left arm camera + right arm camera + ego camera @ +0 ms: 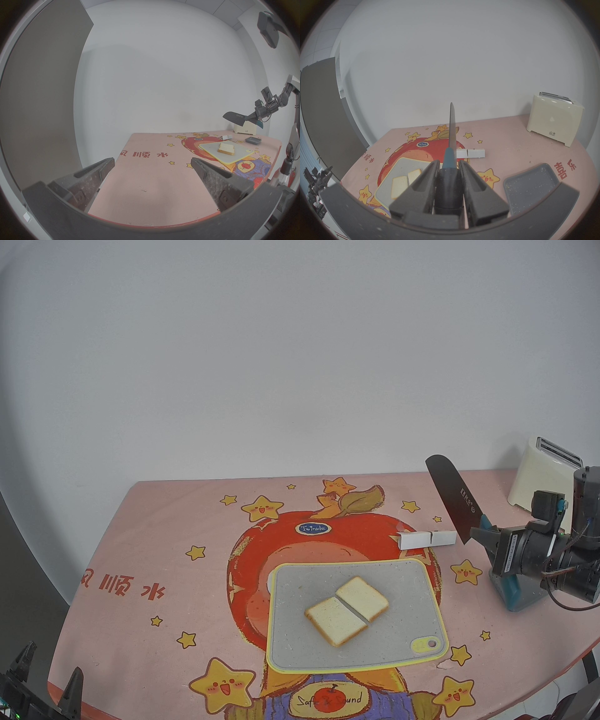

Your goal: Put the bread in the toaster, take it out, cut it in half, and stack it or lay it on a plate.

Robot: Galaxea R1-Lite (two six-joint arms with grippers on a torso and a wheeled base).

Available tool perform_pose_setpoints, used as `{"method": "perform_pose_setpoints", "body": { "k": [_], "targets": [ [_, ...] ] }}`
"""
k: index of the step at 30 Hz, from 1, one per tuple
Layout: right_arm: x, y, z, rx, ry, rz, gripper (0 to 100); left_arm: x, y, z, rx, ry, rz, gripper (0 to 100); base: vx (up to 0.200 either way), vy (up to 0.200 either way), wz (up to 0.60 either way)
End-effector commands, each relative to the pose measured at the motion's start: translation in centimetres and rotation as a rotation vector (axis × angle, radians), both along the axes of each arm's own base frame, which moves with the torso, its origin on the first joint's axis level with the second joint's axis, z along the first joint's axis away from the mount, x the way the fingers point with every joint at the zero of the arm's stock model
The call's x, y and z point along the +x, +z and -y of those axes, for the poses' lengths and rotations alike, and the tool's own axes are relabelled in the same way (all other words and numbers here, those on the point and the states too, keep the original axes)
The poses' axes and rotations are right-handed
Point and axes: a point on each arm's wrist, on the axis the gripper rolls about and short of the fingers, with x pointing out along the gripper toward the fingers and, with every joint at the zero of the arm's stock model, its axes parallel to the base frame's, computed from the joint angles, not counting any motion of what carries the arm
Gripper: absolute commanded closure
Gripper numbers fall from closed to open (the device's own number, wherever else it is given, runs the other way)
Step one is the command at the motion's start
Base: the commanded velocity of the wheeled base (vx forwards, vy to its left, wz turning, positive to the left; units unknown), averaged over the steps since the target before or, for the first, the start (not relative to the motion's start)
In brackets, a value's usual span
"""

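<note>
**Grey board (pixel 300 640) carries the halved bread (pixel 347 610)**

Your left gripper (pixel 47 680) sits at the near corner of the table (pixel 156 540), fingers spread, well apart from the bread. Both halves lie side by side mid-board. Farther right, your right gripper (pixel 449 167) clamps the knife (pixel 453 496), blade raised off the board. The toaster (pixel 544 480) stands behind.

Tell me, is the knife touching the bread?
Apart. The left wrist view shows the knife held high in the air, well clear of the bread lying on the cutting board.
</note>
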Motion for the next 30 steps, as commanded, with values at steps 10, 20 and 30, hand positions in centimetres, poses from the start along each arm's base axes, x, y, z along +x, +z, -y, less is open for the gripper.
{"method": "perform_pose_setpoints", "body": {
  "k": [10, 20, 30],
  "targets": [
    [0.6, -0.9, -0.3, -0.012, -0.001, -0.035, 100, 0.1, -0.5, 0.0, 0.002, 0.0, -0.023, 0, 0.0, 0.0, 0.0],
    [1.4, -2.9, -0.6, -0.048, -0.013, -0.107, 100, 0.1, -0.5, 0.0, 0.001, 0.0, -0.022, 0, 0.0, 0.0, 0.0],
    [1.6, -3.7, -0.7, -0.05, -0.023, -0.141, 100, 0.1, -0.5, 0.0, 0.002, 0.0, -0.023, 0, 0.0, 0.0, 0.0]
  ]
}}
